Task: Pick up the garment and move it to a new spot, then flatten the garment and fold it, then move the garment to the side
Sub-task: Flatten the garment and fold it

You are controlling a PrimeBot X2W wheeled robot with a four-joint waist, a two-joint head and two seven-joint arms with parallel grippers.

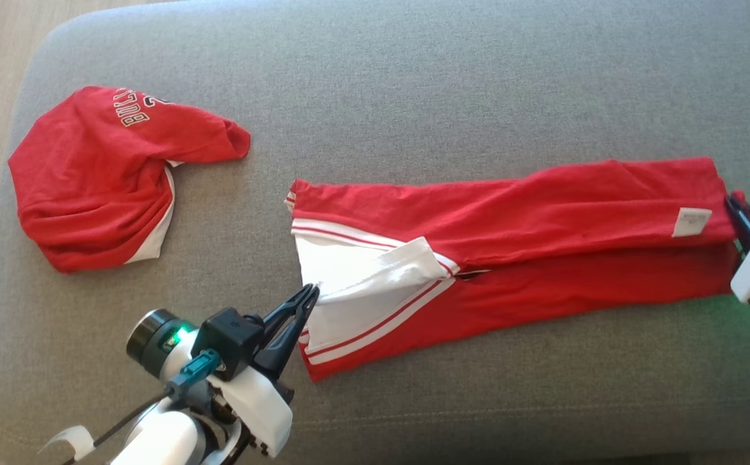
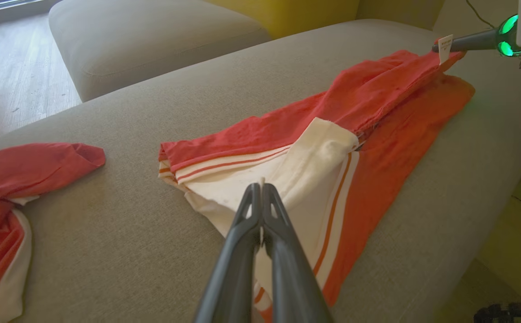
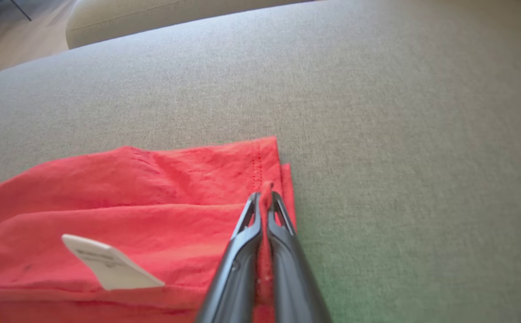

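Firstly, a crumpled red shirt (image 1: 100,177) with white trim and lettering is recorded on the grey cushion (image 1: 413,77), well to the left of the left gripper (image 1: 311,290) and apart from it

Second entry: the left gripper, its two dark fingers pressed together on the white edge of the garment (image 1: 542,213); in the left wrist view a sliver of white cloth is seen pinched between the tips

Third entry: the garment, red with a white striped band, laid out lengthwise on the cushion between the two grippers, its white end at the left gripper, its red end at the right

Fourth entry: a white label (image 1: 692,222), found on the red cloth just left of the right gripper (image 1: 733,201)

Fifth entry: the right gripper, clamped tight on the red hem, a fold of which is held between its fingers
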